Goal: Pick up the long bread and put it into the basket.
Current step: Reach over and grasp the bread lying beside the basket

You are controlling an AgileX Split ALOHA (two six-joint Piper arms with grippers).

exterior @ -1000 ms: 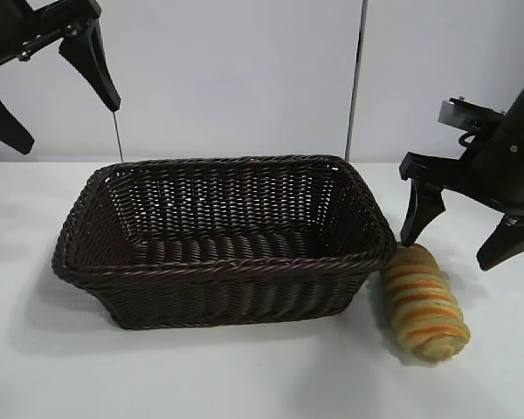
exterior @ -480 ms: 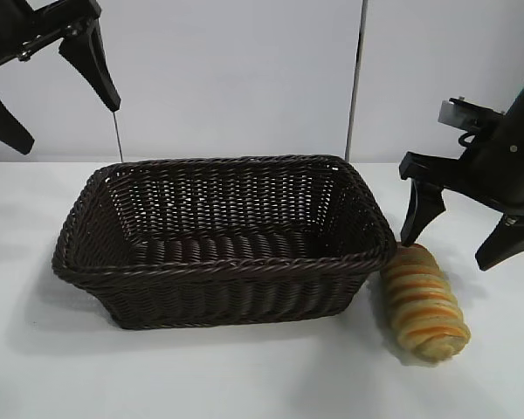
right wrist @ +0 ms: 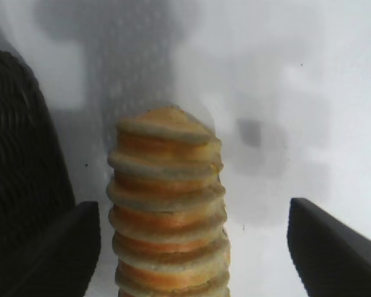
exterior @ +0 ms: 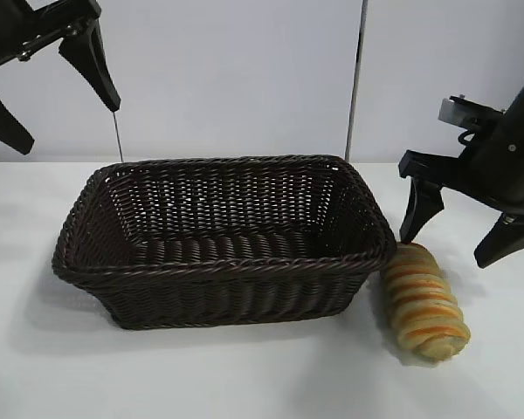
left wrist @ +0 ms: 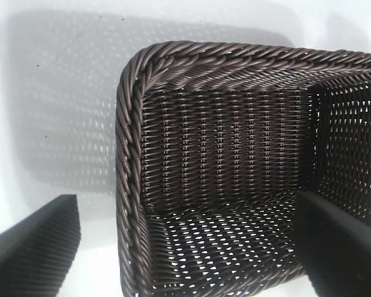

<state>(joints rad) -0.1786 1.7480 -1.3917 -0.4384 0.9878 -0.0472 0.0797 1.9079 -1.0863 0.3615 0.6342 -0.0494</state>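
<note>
1. Right tool (exterior: 454,237) hangs with its fingers spread wide just above the far end of the long bread (exterior: 424,301), one finger tip close to the basket's right end, the other out to the right; neither finger touches the loaf.
2. In the right wrist view the long bread (right wrist: 168,213) lies between the two dark fingers (right wrist: 55,250), with open table on either side of it.
3. The loaf rests on the white table (exterior: 244,375), at the near right corner of the basket (exterior: 223,240), just beside its wall; whether they touch cannot be told.
4. The basket's right end wall is the nearest obstacle, close to the tool's inner finger.
5. Left tool (exterior: 57,92) is raised high at the far left, above the basket's left end, fingers wide apart and holding nothing.
6. The left wrist view looks down into the basket (left wrist: 235,185), whose woven floor is bare where visible.
7. Both arms are cut off by the picture edges; the loaf's near end is cut off in the right wrist view.
8. A pale wall with a dark vertical seam (exterior: 358,78) stands behind.
</note>
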